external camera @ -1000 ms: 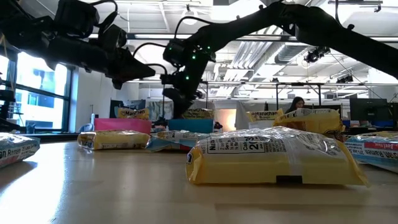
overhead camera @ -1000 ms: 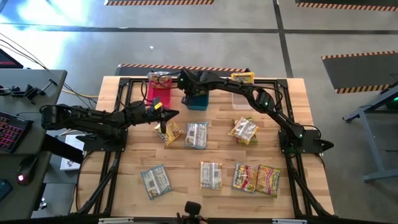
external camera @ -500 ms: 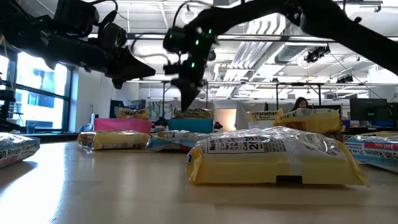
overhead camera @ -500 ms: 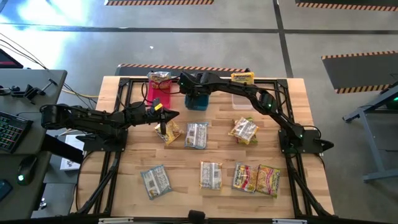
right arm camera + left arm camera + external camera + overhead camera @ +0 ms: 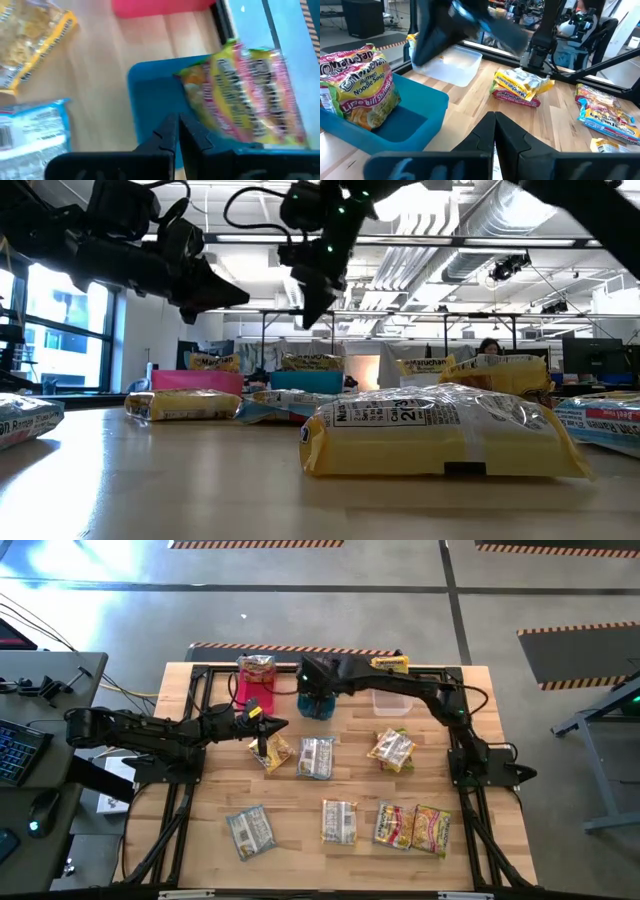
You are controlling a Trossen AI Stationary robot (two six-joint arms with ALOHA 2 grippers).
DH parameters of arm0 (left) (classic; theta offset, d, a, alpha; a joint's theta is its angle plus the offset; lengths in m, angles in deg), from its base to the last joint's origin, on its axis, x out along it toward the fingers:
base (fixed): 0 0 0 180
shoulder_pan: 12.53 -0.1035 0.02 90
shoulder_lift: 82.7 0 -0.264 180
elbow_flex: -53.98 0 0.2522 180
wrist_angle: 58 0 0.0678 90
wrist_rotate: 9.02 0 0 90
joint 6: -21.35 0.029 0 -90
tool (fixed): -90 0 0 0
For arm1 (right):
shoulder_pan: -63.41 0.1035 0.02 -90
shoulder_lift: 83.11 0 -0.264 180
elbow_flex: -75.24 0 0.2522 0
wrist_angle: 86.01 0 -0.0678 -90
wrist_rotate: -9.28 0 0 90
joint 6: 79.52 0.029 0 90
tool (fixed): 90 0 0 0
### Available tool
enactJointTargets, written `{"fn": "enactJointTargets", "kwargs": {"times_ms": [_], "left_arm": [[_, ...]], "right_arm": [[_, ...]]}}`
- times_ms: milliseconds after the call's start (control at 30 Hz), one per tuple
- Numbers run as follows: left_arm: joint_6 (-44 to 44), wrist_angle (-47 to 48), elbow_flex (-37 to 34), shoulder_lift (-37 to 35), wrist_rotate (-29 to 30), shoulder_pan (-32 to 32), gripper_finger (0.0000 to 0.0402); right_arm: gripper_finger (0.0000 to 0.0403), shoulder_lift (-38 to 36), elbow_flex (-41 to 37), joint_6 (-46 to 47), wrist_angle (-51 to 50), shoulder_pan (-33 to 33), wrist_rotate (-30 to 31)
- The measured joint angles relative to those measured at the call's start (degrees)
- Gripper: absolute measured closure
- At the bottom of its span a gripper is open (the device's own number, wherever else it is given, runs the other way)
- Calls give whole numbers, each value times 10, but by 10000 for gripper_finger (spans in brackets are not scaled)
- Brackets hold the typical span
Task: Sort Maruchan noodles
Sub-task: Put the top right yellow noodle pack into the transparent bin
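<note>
Risen right gripper (image 5: 176, 131), perhaps empty, over "Lime...Shrimp" packet (image 5: 360, 87).

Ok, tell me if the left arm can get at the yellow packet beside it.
Probably yes: the left gripper hovers right over that yellow noodle packet, nothing lies on it, and the right gripper is away over the blue bin.

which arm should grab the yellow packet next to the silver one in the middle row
Left. The left gripper hovers right beside the yellow packet, while the right gripper is over the blue bin at the far edge.

open-plan lab: exposed ceiling ducts (image 5: 470, 230), hazard-taped floor (image 5: 570, 635), workstations.
</note>
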Motion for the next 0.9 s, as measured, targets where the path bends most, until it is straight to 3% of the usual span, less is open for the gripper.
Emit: {"fn": "enactJointTargets", "kwargs": {"times_ms": [200, 400, 700, 900], "left_arm": [[0, -2, 0, 0, 0, 0, 401], [20, 7, 40, 52, -3, 31, 401], [52, 16, 213, 277, -22, 86, 398], [76, 71, 329, 385, -33, 108, 355]], "right_arm": [[403, -167, -322, 78, 265, 5, -36], [403, -333, -551, 130, 402, 33, -37], [403, -534, -734, 167, 436, 103, 56], [403, -616, -787, 167, 433, 134, 84]]}}
